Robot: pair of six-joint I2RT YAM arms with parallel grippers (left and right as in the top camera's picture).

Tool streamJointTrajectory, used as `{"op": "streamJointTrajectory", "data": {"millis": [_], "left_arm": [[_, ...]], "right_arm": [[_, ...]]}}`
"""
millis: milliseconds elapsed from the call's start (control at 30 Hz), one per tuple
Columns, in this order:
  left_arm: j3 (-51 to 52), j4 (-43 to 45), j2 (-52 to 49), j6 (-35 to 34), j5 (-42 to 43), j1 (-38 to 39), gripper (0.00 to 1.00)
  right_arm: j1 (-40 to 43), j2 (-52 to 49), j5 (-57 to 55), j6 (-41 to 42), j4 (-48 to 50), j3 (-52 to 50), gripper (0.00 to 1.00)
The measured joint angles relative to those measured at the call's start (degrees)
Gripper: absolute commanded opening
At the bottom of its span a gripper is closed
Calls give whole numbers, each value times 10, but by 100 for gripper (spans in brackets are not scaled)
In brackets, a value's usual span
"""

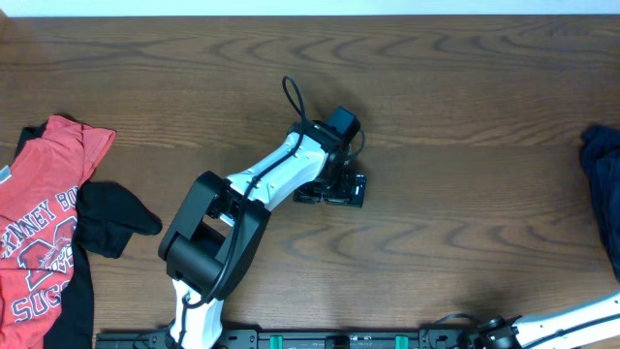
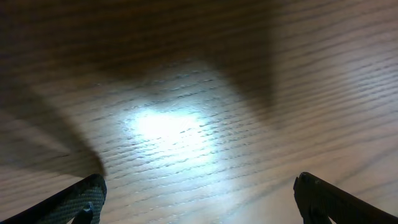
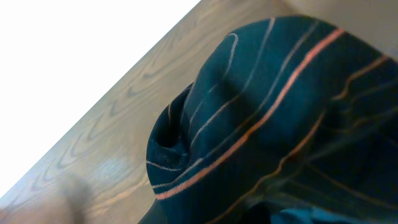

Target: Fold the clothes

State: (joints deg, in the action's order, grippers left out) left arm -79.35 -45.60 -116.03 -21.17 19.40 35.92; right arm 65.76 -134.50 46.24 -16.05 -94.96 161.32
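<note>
A dark jersey (image 3: pixel 267 118) with thin orange-red and pale lines fills most of the right wrist view, bunched in front of the wooden table (image 3: pixel 106 155). It hides my right gripper's fingers; that gripper is shut, and I cannot tell whether it pinches cloth. My left gripper (image 1: pixel 331 191) hovers low over bare wood mid-table, open (image 2: pixel 200 190), with nothing between its fingertips (image 2: pixel 87 196). A red white-lettered T-shirt (image 1: pixel 44 223) lies at the left edge with a black garment (image 1: pixel 111 218) beside and under it. A dark blue piece (image 1: pixel 603 179) lies at the right edge.
The left arm (image 1: pixel 242 208) stretches from the front edge up to mid-table. Part of the right arm (image 1: pixel 572 325) shows at the bottom right corner. The wooden table (image 1: pixel 436 87) runs to a pale back edge.
</note>
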Motion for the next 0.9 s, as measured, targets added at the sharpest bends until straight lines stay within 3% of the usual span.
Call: {"op": "streamJointTrajectory", "data": {"millis": [267, 733, 900], "left_arm": [[0, 8, 0, 0, 15, 0, 98], [0, 26, 0, 0, 17, 0, 98], [-2, 24, -9, 0, 17, 0, 98]], "right_arm": [[-49, -103, 28, -40, -4, -4, 2], [-254, -90, -13, -12, 70, -5, 1], [-280, -79, -30, -3, 72, -5, 1]]}}
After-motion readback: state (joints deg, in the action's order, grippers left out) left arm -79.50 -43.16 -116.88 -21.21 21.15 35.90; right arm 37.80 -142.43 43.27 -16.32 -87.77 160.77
